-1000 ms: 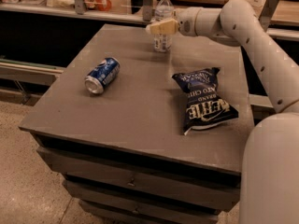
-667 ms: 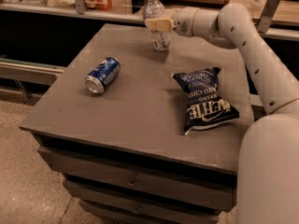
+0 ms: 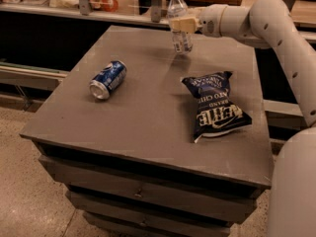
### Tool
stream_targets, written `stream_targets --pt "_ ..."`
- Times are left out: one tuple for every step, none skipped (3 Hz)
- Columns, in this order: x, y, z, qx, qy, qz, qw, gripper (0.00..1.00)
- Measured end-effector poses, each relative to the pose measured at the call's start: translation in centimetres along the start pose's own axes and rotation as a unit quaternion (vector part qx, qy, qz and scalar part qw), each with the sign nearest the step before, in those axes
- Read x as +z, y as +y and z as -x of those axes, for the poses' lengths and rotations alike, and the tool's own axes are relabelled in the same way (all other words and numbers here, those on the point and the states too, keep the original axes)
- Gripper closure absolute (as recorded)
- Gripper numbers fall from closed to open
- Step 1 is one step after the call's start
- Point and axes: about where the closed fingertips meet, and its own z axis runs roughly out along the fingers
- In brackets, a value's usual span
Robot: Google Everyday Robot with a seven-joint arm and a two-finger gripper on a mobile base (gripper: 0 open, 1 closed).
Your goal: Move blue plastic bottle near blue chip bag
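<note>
The blue plastic bottle [image 3: 179,24] is a slim clear bottle with a white cap and a white-and-blue label, upright at the far side of the table. My gripper [image 3: 178,23] reaches in from the right and is shut on the bottle around its middle. The bottle's base is at or just above the tabletop. The blue chip bag [image 3: 214,104] is dark navy with white lettering and lies flat on the right part of the table, nearer the camera than the bottle.
A blue soda can [image 3: 108,79] lies on its side on the left part of the grey table [image 3: 138,117]. Drawers run below the table's front edge. A counter with clutter stands behind the table. My white arm [image 3: 276,28] spans the right side.
The gripper, holding the bottle, has shifted slightly right. The can and chip bag have not moved.
</note>
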Motion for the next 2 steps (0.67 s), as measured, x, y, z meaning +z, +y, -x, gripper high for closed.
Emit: stream_targets --pt "-5.6 0.1 0.3 0.008 0.016 -0.029 0.9994 1.00" --pt "-9.2 0.1 0.0 0.039 0.005 -0.060 0.9974 1.00"
